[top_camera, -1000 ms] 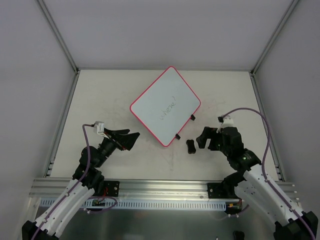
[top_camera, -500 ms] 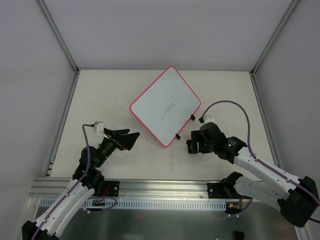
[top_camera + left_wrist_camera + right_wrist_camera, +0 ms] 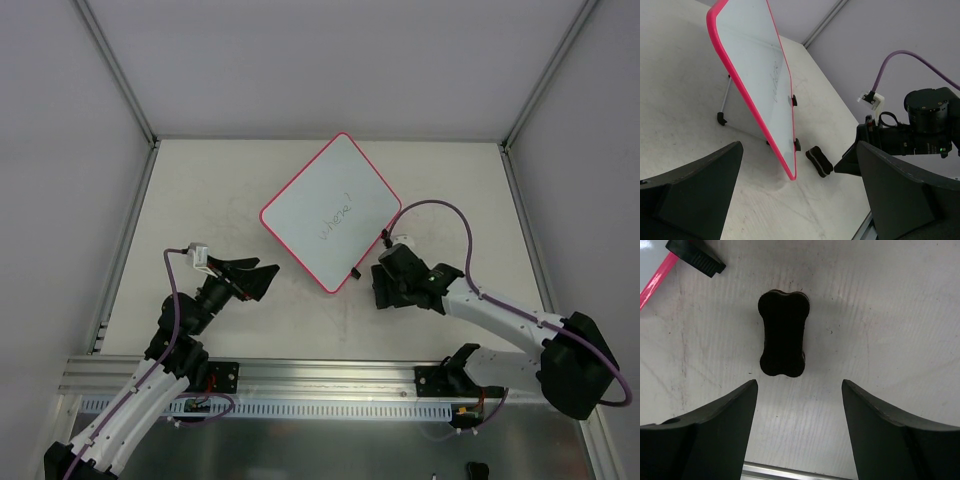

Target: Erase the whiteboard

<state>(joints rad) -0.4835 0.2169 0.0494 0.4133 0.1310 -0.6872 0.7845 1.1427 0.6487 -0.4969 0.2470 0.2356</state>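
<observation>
The whiteboard (image 3: 330, 212) is propped at an angle on the table, white with a pink rim and faint grey handwriting; the left wrist view shows it (image 3: 755, 60) edge-on on thin legs. The small black eraser (image 3: 783, 334) lies on the table just past its near corner and also shows in the left wrist view (image 3: 819, 161). My right gripper (image 3: 385, 287) hovers over the eraser, open and empty (image 3: 799, 385); in the top view it hides the eraser. My left gripper (image 3: 255, 276) is open and empty (image 3: 799, 150), left of the board's near corner and apart from it.
A black tab (image 3: 696, 257) on the board's rim lies close to the eraser. Grey walls and metal frame rails (image 3: 120, 250) enclose the table on three sides. An aluminium rail (image 3: 320, 375) runs along the near edge.
My right gripper has swung left and turned downward, from beside the eraser to directly over it. The left arm, board and eraser have not moved.
</observation>
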